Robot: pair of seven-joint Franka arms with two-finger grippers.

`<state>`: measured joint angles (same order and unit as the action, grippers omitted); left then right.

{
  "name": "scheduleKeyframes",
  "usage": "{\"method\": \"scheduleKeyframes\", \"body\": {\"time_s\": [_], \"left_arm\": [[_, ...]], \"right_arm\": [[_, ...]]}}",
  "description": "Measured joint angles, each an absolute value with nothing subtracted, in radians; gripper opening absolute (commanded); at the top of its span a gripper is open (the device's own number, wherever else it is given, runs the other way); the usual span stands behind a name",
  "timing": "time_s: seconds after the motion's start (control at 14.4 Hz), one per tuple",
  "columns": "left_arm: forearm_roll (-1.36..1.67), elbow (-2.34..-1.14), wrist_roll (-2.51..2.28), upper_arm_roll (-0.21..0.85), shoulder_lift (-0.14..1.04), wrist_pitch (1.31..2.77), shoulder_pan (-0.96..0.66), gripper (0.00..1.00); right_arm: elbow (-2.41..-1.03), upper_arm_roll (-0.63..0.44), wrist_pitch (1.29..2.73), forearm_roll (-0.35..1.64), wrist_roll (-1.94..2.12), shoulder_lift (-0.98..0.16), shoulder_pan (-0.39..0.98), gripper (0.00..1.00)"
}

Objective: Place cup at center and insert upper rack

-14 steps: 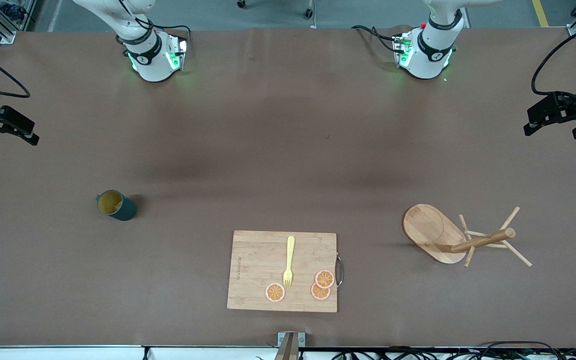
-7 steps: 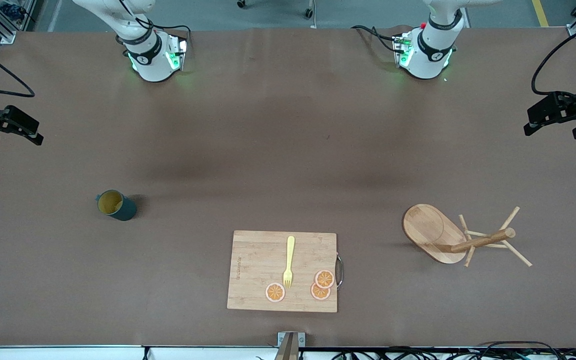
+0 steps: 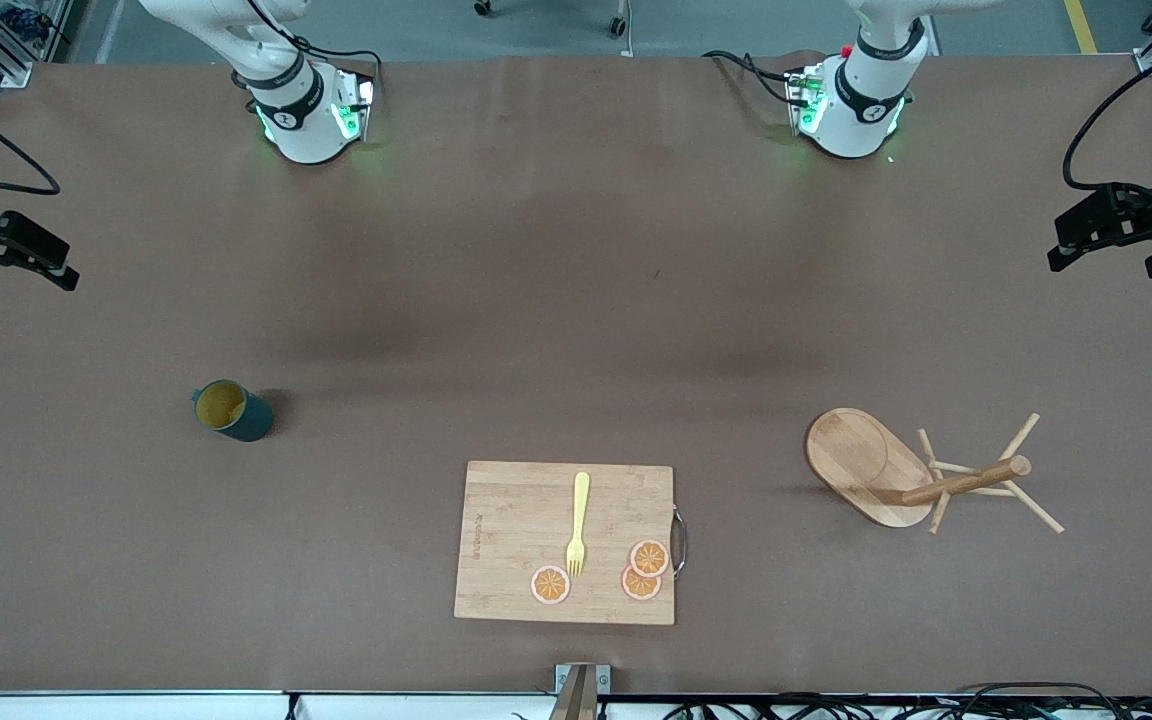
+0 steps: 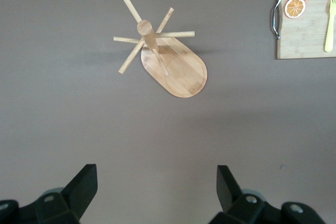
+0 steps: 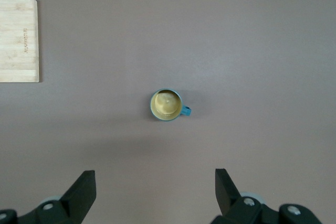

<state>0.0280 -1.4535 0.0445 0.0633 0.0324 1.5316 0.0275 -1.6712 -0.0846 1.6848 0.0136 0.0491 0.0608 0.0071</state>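
On the brown table (image 3: 576,300), the cup (image 3: 232,410) stands at nine o'clock and the upper rack (image 3: 921,475) at four o'clock. The left gripper (image 3: 1116,245) and right gripper (image 3: 11,262) hang at opposite ends, fingers spread, empty.

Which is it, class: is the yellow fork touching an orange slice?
Touching: front view shows the fork tines overlapping one orange slice edge.

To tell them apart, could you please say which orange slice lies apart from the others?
The slice beside the fork's prongs lies alone; the other two overlap by the board's handle.
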Motion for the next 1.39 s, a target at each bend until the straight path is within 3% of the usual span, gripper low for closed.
{"method": "scheduleKeyframes", "body": {"time_s": [0.48,1.39], "left_arm": [[0.028,-1.454,0.045,0.063,0.032,1.532,0.027,1.00],[0.028,-1.453,0.045,0.063,0.032,1.532,0.027,1.00]], "right_arm": [[-1.673,-0.106,1.698,0.012,0.049,0.012,0.008,1.00],[-1.670,-0.096,1.729,0.015,0.049,-0.238,0.060,1.00]]}}
